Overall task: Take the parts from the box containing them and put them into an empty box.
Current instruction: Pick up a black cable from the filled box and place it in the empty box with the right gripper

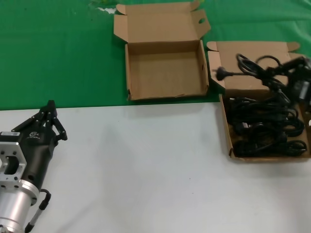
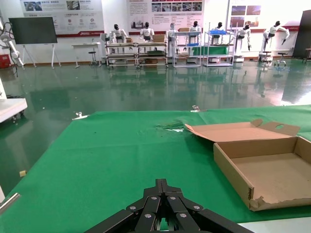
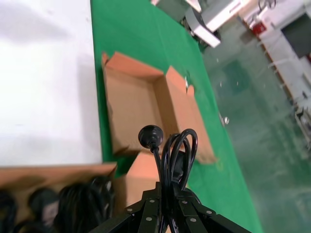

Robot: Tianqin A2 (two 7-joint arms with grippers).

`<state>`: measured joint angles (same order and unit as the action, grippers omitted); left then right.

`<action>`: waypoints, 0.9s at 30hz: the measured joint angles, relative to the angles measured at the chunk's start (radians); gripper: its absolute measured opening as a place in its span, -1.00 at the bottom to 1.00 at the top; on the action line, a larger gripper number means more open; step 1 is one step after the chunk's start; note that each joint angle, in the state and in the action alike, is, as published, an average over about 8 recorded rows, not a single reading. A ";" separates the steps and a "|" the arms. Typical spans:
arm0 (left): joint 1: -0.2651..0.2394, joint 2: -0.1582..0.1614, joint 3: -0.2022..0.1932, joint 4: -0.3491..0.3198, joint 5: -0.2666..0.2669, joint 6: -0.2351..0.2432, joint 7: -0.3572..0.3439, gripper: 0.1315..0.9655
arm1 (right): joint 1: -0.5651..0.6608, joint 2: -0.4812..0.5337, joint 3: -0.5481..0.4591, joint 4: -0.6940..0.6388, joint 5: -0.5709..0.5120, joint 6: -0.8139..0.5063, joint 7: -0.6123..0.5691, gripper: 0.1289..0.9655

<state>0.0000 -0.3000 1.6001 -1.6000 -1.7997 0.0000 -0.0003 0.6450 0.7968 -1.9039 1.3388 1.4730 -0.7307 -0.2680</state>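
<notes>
Head view shows two brown cardboard boxes on the counter (image 1: 146, 160), one just beyond and the other lying across the line where its green cloth meets its white surface. One is the empty box (image 1: 165, 70), near the middle of the far edge, its lid flap folded back and nothing inside. The other is the box containing them (image 1: 265, 121), at the right edge of the counter just beside the first, with its own lid flap open behind it. This second box is packed with the parts (image 1: 265, 128), black power cords coiled and overlapping so that an exact count cannot be made; at least four bundles can be told apart. One more cord (image 3: 167, 153) is raised above the lid flap of the full box, its plug pointing toward the empty box. The right pincer (image 3: 167, 206) is closed on this cord, whose looped length and round plug stick out past its fingertips in the right wrist view. The left pincer (image 1: 48, 109) rests over the white surface by the left edge of the counter, its fingers drawn together to a point and holding nothing.
</notes>
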 joint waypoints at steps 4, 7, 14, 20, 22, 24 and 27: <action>0.000 0.000 0.000 0.000 0.000 0.000 0.000 -0.98 | 0.041 -0.045 -0.024 -0.011 -0.019 0.004 -0.036 -0.91; 0.000 0.000 0.000 0.000 0.000 0.000 0.000 -0.98 | 0.070 -0.084 -0.044 -0.025 -0.030 0.007 -0.061 -0.91; 0.000 0.000 0.000 0.000 0.000 0.000 0.000 -0.98 | 0.123 -0.172 -0.086 -0.070 -0.044 0.009 -0.108 -0.91; 0.000 0.000 0.000 0.000 0.000 0.000 0.000 -0.98 | 0.167 -0.248 -0.114 -0.136 -0.048 0.019 -0.159 -0.91; 0.000 0.000 0.000 0.000 0.000 0.000 0.000 -0.98 | 0.184 -0.275 -0.121 -0.169 -0.047 0.025 -0.183 -0.91; 0.000 0.000 0.000 0.000 0.000 0.000 0.000 -0.98 | 0.200 -0.303 -0.128 -0.205 -0.045 0.030 -0.208 -0.91; 0.000 0.000 0.000 0.000 0.000 0.000 0.000 -0.98 | 0.225 -0.344 -0.136 -0.263 -0.039 0.037 -0.247 -0.91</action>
<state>0.0000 -0.3000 1.6001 -1.6000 -1.7997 0.0000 -0.0003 0.8698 0.4527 -2.0400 1.0753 1.4338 -0.6934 -0.5154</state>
